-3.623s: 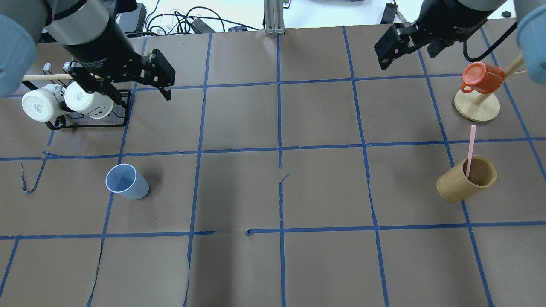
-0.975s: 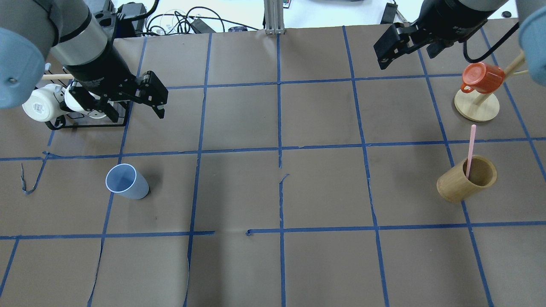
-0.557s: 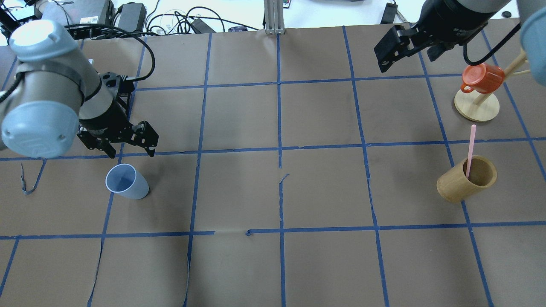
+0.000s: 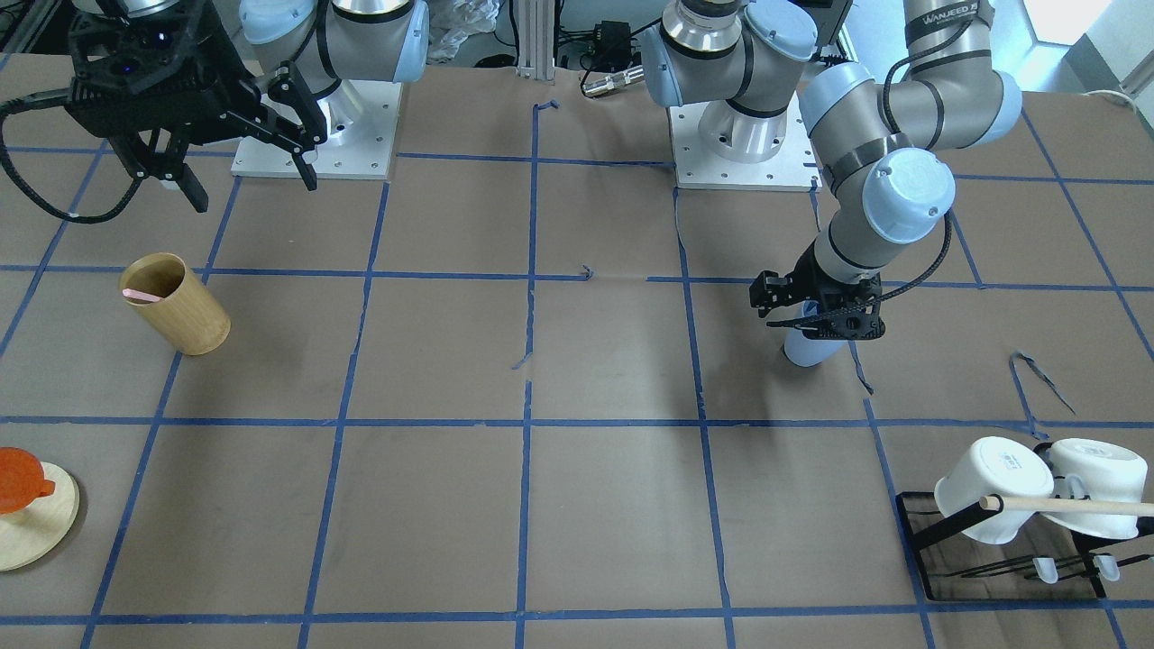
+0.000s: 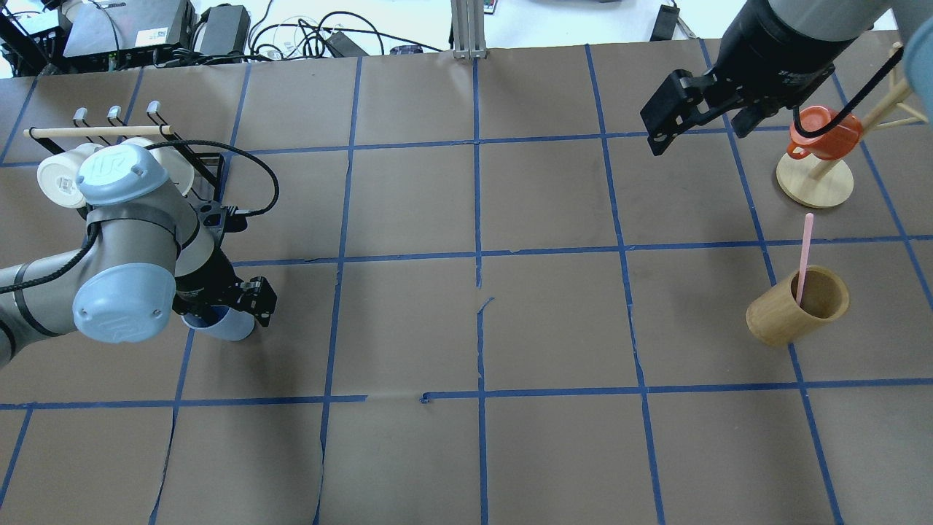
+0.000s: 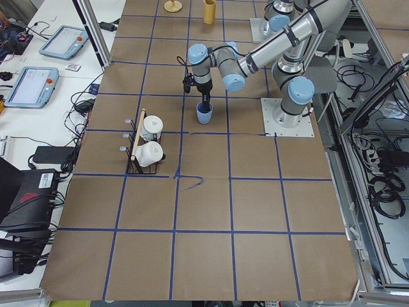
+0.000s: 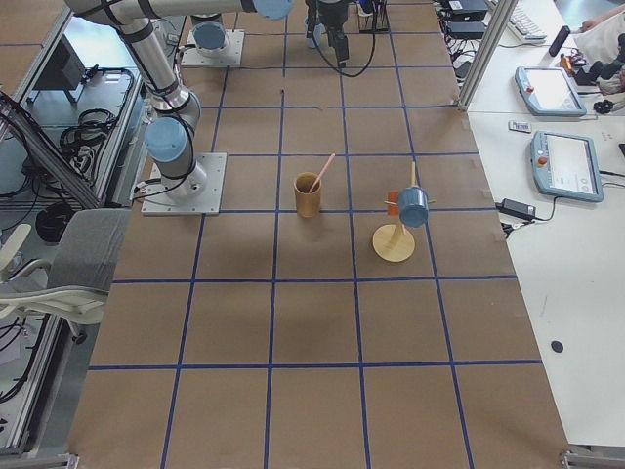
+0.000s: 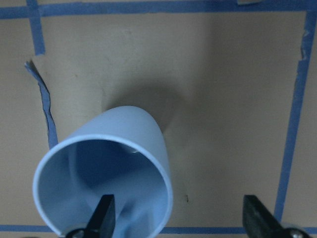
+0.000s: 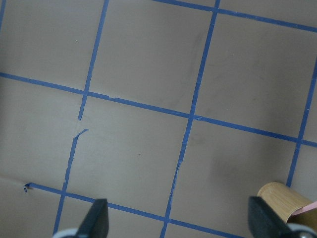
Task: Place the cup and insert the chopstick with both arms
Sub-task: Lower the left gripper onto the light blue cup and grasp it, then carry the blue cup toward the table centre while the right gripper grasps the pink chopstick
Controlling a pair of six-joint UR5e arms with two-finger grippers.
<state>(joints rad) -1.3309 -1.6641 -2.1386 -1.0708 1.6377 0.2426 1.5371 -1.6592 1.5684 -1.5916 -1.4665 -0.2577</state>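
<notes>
The pale blue cup (image 5: 232, 328) stands upright on the left part of the table; it also shows in the front view (image 4: 805, 349) and fills the left wrist view (image 8: 106, 173). My left gripper (image 5: 219, 308) (image 8: 181, 215) is open and low over it, with one finger inside the cup and the other outside its wall. A pink chopstick (image 5: 804, 251) leans in a tan wooden cylinder (image 5: 791, 310) at the right. My right gripper (image 5: 692, 135) (image 4: 252, 185) is open and empty, high above the table's far right, well away from the cylinder.
A black rack with white mugs (image 5: 55, 179) and a long wooden rod (image 5: 95, 132) stands behind my left arm. An orange mug (image 5: 824, 135) hangs on a wooden stand (image 5: 813, 186) beyond the cylinder. Blue tape lines grid the brown table (image 5: 474, 328).
My left arm has swung from above the mug rack toward me and come down over the blue cup. My right gripper has shifted only slightly.
</notes>
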